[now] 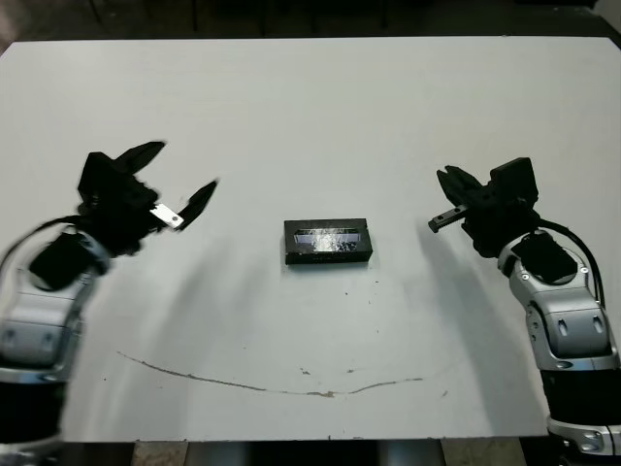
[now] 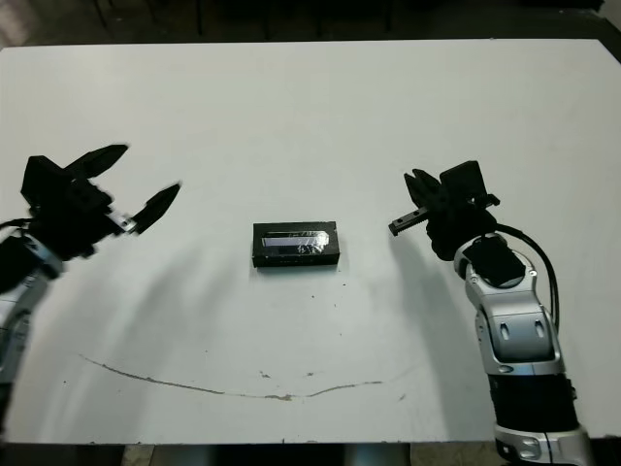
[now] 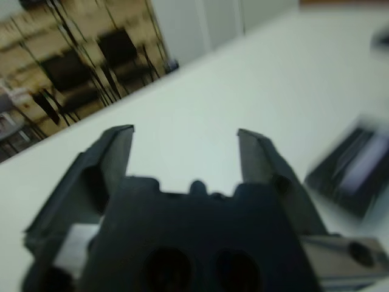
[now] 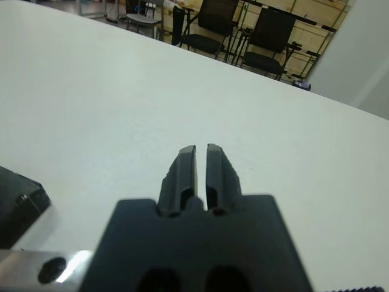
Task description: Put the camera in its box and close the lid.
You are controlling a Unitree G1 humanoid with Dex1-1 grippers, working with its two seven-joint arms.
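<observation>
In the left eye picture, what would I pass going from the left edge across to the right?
Left gripper, open → the closed black box, its grey-striped lid on top, at the table's middle → right gripper, shut.

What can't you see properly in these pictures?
- Inside the box: the lid with its grey stripe covers it in both eye views, so the camera cannot be seen.
- Left wrist view: the box is blurred and cut off by the picture's edge.
- Right wrist view: only a dark corner shows at the edge.
</observation>
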